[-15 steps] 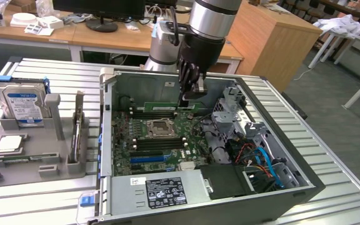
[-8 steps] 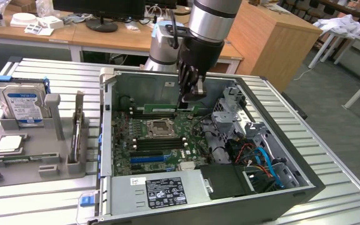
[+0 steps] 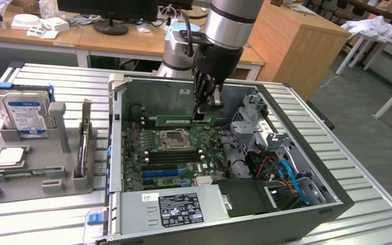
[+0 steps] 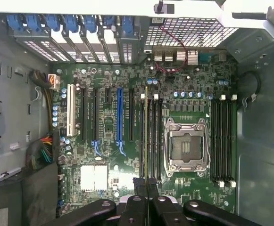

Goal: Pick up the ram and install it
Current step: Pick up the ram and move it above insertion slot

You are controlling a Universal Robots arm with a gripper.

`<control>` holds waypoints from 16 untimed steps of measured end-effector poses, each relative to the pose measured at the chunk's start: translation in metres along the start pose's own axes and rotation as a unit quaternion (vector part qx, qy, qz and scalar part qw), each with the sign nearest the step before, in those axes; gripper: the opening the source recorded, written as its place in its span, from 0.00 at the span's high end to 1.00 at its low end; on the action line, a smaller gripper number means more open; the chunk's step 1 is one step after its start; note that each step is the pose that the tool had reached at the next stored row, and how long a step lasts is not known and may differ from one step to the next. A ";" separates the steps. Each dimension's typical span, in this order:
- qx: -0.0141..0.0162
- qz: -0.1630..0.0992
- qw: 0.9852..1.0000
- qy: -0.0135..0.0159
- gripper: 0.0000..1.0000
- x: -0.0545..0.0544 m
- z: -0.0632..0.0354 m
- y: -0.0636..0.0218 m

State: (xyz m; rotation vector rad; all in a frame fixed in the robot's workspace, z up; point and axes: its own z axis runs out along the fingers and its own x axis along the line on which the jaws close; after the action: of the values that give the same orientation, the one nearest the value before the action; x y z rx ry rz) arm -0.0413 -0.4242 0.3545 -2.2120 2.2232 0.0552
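The ram (image 3: 179, 121) (image 4: 146, 136) stands on edge inside the open computer case (image 3: 332, 201), over the bank of memory slots (image 4: 152, 141) just beside the empty processor socket (image 4: 186, 146); it does not sit in a slot. The gripper (image 3: 203, 114) (image 4: 147, 187) is closed almost fully on it, its fingers (image 4: 137, 186) pinching the thin board's faces from either side, with the green stick running lengthwise out from between them over the motherboard (image 4: 103, 155).

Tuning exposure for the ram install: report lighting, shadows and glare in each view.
Exterior view: even room light, soft sheen on the ribbed table, case shaded inside under the gripper. Wrist view: vent grille washed out by light from behind, motherboard evenly lit, gripper, holding the ram, dark against it.
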 end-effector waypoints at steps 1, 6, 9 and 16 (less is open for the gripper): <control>0.000 0.000 1.000 0.000 0.88 0.000 0.0001 0.0000; 0.000 0.000 1.000 0.000 0.88 0.000 0.0002 0.0000; 0.000 0.000 1.000 0.000 0.88 0.000 0.0018 -0.0001; 0.000 0.000 1.000 0.000 0.88 0.000 0.0063 -0.0002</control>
State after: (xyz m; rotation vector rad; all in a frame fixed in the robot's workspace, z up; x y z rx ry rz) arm -0.0413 -0.4242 0.3482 -2.2119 2.2230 0.0551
